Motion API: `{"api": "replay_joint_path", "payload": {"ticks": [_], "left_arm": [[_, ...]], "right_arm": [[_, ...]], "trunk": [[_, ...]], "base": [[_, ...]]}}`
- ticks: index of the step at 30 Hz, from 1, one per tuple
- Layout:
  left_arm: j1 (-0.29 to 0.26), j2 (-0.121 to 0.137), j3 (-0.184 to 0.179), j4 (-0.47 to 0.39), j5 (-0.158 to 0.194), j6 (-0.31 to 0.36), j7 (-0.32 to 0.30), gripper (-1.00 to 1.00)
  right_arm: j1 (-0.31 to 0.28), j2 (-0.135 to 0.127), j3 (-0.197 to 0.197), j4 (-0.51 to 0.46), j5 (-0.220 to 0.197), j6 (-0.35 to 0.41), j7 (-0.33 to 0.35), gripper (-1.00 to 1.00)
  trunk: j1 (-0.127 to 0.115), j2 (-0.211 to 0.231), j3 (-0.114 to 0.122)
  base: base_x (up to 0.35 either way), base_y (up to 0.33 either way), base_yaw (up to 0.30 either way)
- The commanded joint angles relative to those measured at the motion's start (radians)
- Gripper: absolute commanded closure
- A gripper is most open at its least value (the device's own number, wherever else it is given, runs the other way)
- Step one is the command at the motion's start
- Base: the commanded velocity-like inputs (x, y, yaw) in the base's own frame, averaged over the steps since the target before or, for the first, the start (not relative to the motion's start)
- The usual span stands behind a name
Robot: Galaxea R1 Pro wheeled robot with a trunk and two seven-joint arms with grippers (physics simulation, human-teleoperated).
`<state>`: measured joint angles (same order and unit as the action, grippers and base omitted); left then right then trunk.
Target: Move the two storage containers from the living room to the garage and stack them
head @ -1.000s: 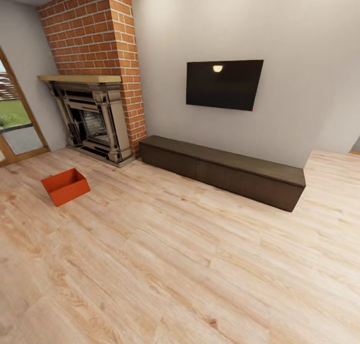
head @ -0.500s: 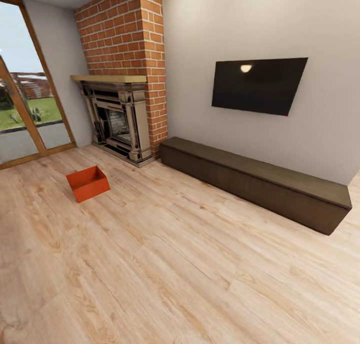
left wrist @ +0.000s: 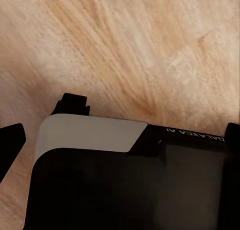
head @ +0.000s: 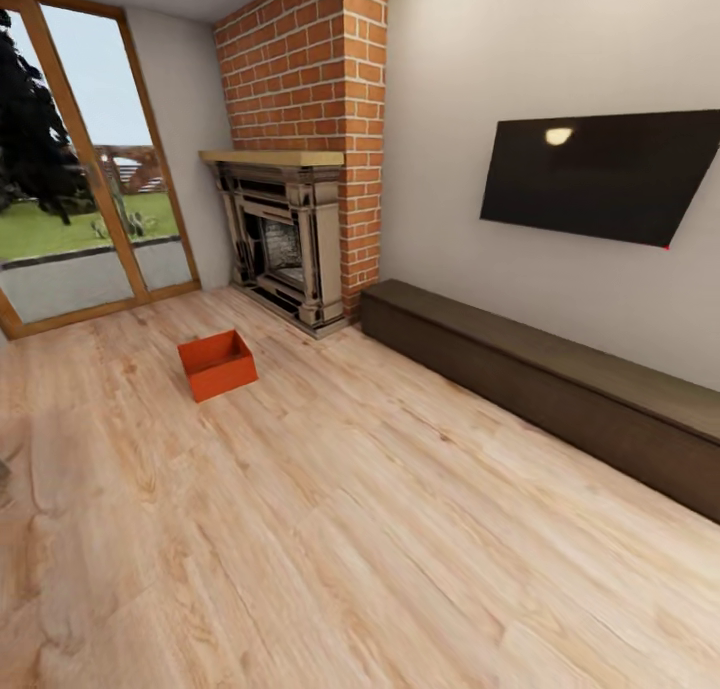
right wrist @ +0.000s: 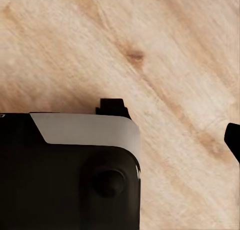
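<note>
Light wood-plank floor point(head: 380, 529) fills the foreground of the living room as the robot faces one of the two storage containers. Both wrist cameras look down at the same planking past the dark robot body point(left wrist: 125, 185); black finger tips point(left wrist: 10, 145) edge those views, but whether the fingers of either gripper are apart or together cannot be told. Farther in, a single orange-red storage container point(head: 217, 365) sits open side up on the planks, alone, well apart from the walls. Beyond it stand the brick fireplace point(head: 290, 239), the glass doors point(head: 90, 219) to its left, and a long dark cabinet point(head: 560, 389) under the wall TV point(head: 610, 174). The step in hand appears to be the approach: the base should probably close in squarely on the bin, stopping near enough for both arms to reach opposite walls.
</note>
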<state>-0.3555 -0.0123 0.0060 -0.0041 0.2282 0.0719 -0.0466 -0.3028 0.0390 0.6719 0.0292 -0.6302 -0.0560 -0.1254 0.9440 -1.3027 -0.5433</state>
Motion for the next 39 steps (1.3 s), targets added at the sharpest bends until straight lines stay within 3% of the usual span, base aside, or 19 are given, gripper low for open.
{"api": "replay_joint_path", "payload": {"ticks": [1, 24, 39], "left_arm": [[-0.001, 0.000, 0.000, 0.000, 0.008, 0.005, -0.003, -1.00], [-0.001, -0.002, 0.000, 0.000, 0.008, 0.005, -0.003, -1.00], [0.000, -0.002, 0.000, 0.000, 0.008, 0.004, -0.003, -1.00]], "right_arm": [[-0.001, 0.001, 0.008, 0.003, -0.008, -0.005, 0.000, -1.00], [-0.001, 0.001, 0.008, 0.003, -0.006, -0.005, 0.000, -1.00], [-0.001, 0.001, 0.008, 0.003, -0.006, -0.005, 0.000, -1.00]], "trunk": [[0.001, 0.000, -0.001], [0.001, 0.000, -0.001], [0.001, 0.000, -0.001]], "base": [[0.322, 0.000, 0.271], [0.322, 0.000, 0.268], [0.322, 0.000, 0.027]]}}
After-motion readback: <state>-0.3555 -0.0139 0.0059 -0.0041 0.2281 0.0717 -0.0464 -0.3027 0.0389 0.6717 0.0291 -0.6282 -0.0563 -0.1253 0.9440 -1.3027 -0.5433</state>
